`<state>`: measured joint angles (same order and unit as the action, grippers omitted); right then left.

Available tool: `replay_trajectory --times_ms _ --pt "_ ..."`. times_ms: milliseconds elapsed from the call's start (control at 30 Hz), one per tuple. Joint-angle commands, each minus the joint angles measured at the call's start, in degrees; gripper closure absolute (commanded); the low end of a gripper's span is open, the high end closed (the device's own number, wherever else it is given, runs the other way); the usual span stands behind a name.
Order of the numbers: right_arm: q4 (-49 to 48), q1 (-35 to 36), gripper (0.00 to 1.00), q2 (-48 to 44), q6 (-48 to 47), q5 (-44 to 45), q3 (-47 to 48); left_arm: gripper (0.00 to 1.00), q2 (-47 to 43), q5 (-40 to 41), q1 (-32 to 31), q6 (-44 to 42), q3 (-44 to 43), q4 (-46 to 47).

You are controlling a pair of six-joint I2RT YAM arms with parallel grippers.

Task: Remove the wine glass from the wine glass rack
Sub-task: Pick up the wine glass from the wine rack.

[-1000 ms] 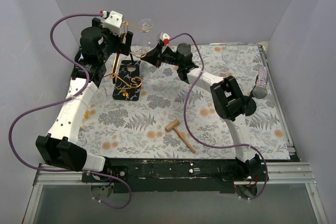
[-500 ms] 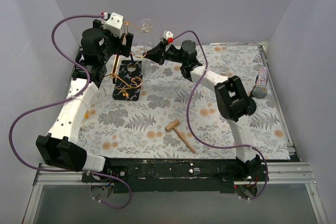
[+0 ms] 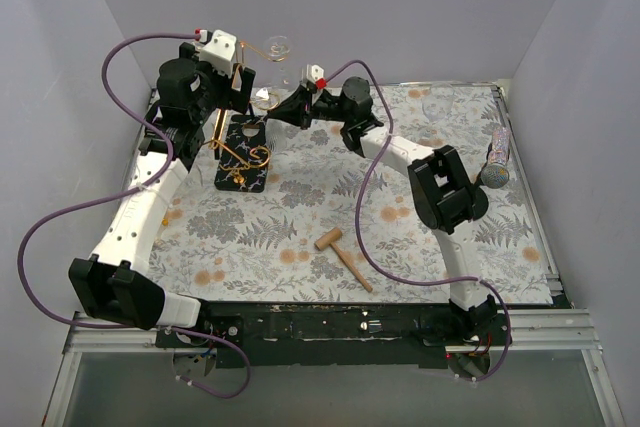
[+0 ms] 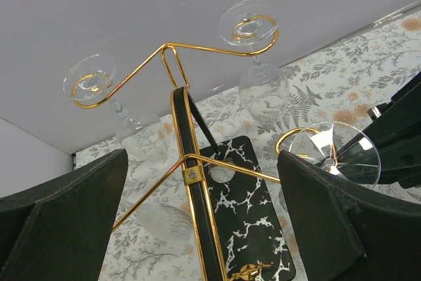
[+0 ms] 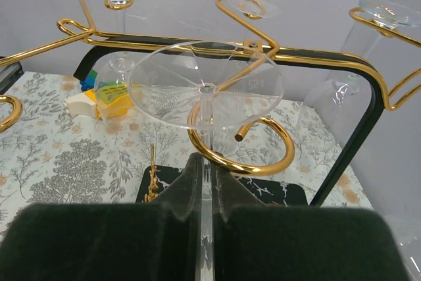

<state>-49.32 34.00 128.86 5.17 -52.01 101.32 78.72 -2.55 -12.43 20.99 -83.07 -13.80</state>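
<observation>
The wine glass rack (image 4: pixel 191 182) is a gold wire stand on a black marbled base (image 3: pixel 243 152). My right gripper (image 5: pixel 206 176) is shut on the thin stem of a wine glass (image 5: pixel 206 87), whose round foot sits just above a gold curled arm (image 5: pixel 263 162). In the top view the right gripper (image 3: pixel 288 109) is at the rack's right side. My left gripper (image 4: pixel 200 159) is open, its fingers (image 4: pixel 66 222) wide on either side of the rack's post without touching it. Two more glasses (image 4: pixel 253 27) (image 4: pixel 89 77) hang upside down from upper arms.
A wooden mallet (image 3: pixel 343 257) lies on the floral mat in front of the right arm. A glittery microphone (image 3: pixel 496 160) rests at the right edge, and a clear glass (image 3: pixel 437 105) stands at the back right. Grey walls close in behind and beside the rack.
The right arm has shifted a little and its gripper has turned slightly, still gripping the stem. The left arm has barely shifted.
</observation>
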Motion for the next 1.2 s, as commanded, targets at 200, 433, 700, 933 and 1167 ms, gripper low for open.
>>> replay_trajectory --times_ms 200,433,700,933,1167 --pt "0.4 1.6 0.99 -0.9 -2.2 4.4 0.6 0.02 -3.6 -0.1 0.3 -0.3 1.4 0.8" --pt "0.7 2.6 0.99 3.4 -1.5 8.0 5.9 0.02 -4.5 0.0 0.3 -1.0 1.4 -0.3" --pt "0.5 3.5 0.99 6.3 -1.1 16.5 9.6 0.02 -5.0 0.3 0.3 -1.7 1.7 -0.8" --pt "1.2 3.5 0.99 7.4 -1.1 25.8 10.8 0.02 -4.5 -0.1 0.3 -1.6 2.0 -0.6" --pt "1.8 2.9 0.99 7.0 -0.7 27.4 11.1 0.02 -4.1 -0.1 0.3 -1.5 1.8 -0.7"
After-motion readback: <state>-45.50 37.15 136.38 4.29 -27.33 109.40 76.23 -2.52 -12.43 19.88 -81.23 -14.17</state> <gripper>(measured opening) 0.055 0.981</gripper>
